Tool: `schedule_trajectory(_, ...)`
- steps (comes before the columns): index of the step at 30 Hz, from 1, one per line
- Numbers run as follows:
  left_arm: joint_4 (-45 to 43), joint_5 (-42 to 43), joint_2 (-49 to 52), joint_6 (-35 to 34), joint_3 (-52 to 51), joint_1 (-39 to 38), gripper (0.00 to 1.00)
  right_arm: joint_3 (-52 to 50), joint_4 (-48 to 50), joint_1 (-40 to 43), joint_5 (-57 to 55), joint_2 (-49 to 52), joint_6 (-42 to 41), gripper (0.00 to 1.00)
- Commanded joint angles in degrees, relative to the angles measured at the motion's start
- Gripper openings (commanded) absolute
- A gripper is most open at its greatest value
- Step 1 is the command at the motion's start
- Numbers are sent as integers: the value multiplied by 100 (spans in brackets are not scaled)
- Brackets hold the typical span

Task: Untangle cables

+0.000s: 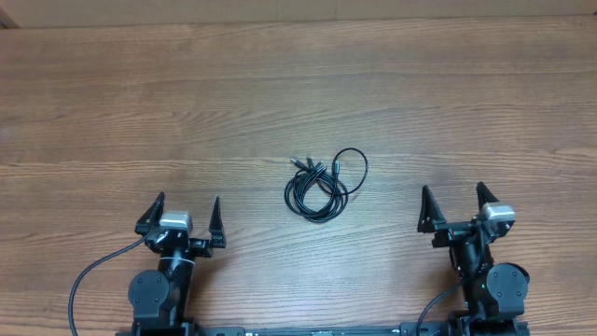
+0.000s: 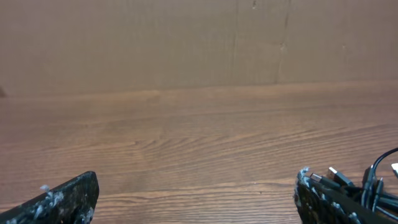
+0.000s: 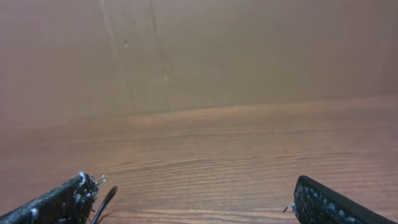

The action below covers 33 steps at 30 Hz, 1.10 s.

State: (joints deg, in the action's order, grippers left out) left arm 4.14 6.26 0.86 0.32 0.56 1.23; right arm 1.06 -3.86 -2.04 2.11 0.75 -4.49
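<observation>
The cables (image 1: 321,184) lie as one small tangle of thin black loops with silver-tipped plugs at its top left, in the middle of the wooden table. In the left wrist view the plugs and loops (image 2: 367,183) show at the right edge behind my right finger. In the right wrist view one black strand (image 3: 104,203) shows at the bottom left. My left gripper (image 1: 181,217) is open and empty, down and left of the tangle. My right gripper (image 1: 455,207) is open and empty, down and right of it.
The wooden table (image 1: 187,103) stretches far back to a plain brown wall (image 2: 186,43). Thicker black arm cables (image 1: 89,275) run along the near edge by the arm bases.
</observation>
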Motion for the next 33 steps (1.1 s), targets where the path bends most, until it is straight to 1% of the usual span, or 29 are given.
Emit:
schedule_trajectory(1, 175, 55, 0, -227, 175, 35, 100, 127, -2, -50, -273, 57, -299, 100)
schedule_trajectory(6, 442, 61, 271, -227, 498, 35, 100, 525, -428, -50, -273, 437, -299, 100)
schedule_trajectory(10, 841, 63, 767, -227, 973, 35, 100, 966, -669, -50, -267, 929, -302, 100)
schedule_trajectory(15, 1248, 87, 1720, -240, 1731, 35, 100, 1727, -1067, -52, -181, 1797, -302, 100)
schedule_trajectory(19, 1681, 87, 2610, -535, 2570, 33, 100, 2406, -1532, -52, -52, 2597, -302, 100)
schedule_trajectory(21, 1952, 90, 3056, -553, 3010, 35, 100, 2776, -1759, -52, 81, 3060, -302, 100)
schedule_trajectory(25, 2806, 131, 4022, -553, 4039, 24, 100, 3558, -2371, -52, 273, 4026, -302, 100)
schedule_trajectory(30, 4513, 118, 5160, -566, 5425, 24, 100, 4531, -3195, -52, 422, 5047, -299, 100)
schedule_trajectory(33, 5010, 83, 5578, -570, 5869, 24, 100, 4878, -3438, -52, 490, 5379, -299, 100)
